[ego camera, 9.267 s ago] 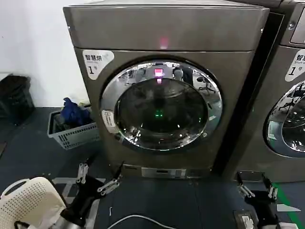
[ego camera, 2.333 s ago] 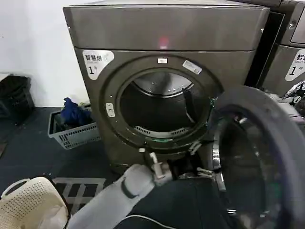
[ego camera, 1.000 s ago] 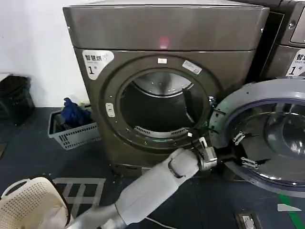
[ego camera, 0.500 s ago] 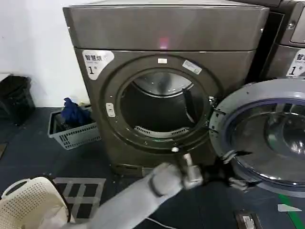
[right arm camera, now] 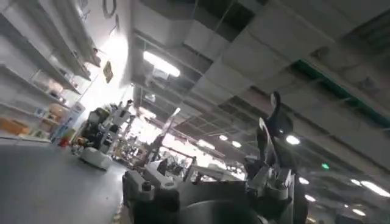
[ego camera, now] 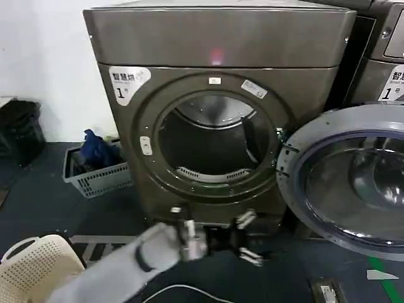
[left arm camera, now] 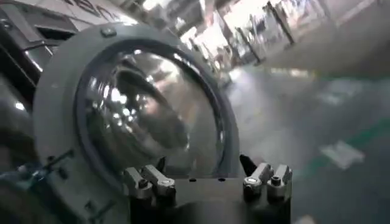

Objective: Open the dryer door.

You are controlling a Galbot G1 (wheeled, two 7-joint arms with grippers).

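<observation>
Door hangs swung wide at three o'clock of the dryer mouth, up toward two o'clock from my left gripper, which sits low before the machine with jaws spread and empty, nothing left to pull.

Dryer door (swung wide) beyond left hand

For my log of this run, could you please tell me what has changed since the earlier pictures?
The dryer door, shut at first, now hangs swung wide to the right. The left end effector has let go and drawn back low before the dryer. The blue basket stayed put.
</observation>
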